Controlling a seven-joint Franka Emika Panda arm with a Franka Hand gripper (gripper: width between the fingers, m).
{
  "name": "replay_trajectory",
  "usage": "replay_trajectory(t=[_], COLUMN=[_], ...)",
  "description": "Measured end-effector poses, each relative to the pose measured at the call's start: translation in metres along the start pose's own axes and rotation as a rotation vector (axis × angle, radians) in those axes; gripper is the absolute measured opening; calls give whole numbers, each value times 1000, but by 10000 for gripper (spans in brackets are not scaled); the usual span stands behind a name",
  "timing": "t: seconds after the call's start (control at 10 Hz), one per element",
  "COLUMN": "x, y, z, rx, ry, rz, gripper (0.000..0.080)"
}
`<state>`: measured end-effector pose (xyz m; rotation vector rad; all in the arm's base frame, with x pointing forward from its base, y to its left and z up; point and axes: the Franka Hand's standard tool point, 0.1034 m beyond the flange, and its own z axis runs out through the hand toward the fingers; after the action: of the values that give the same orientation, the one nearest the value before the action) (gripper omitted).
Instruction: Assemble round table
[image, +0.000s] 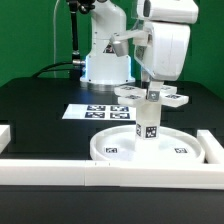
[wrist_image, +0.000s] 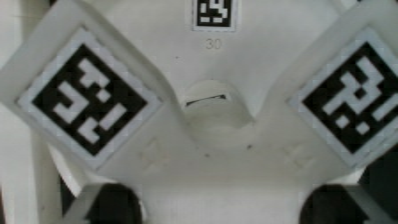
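The round disc (image: 118, 148) lies flat on the table near the front rail. The short marked cylinder leg (image: 148, 126) stands upright at its centre. The cross-shaped foot piece (image: 172, 98) sits on top of the leg, its arms spread level. My gripper (image: 150, 90) comes straight down onto it and is shut on its middle. In the wrist view the foot piece (wrist_image: 210, 100) fills the picture with its square markers. The dark fingertips (wrist_image: 116, 205) press against both sides of its white body, and the foot piece hides the leg below.
The marker board (image: 98, 112) lies behind the disc toward the exterior view's left. Long white border rails run along the front (image: 100, 170) and the exterior view's right (image: 212, 148). The robot base (image: 105, 62) stands at the back.
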<state>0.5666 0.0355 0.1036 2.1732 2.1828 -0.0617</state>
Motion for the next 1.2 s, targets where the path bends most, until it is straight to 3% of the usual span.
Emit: replay_trajectory(t=[0.6, 0.9, 1.2], x=[1, 3, 2], y=[-3, -4, -4], z=[1, 1, 1], rx=[13, 37, 48], ry=[34, 45, 49], rz=[709, 1092, 1308], gripper=[442, 442, 442])
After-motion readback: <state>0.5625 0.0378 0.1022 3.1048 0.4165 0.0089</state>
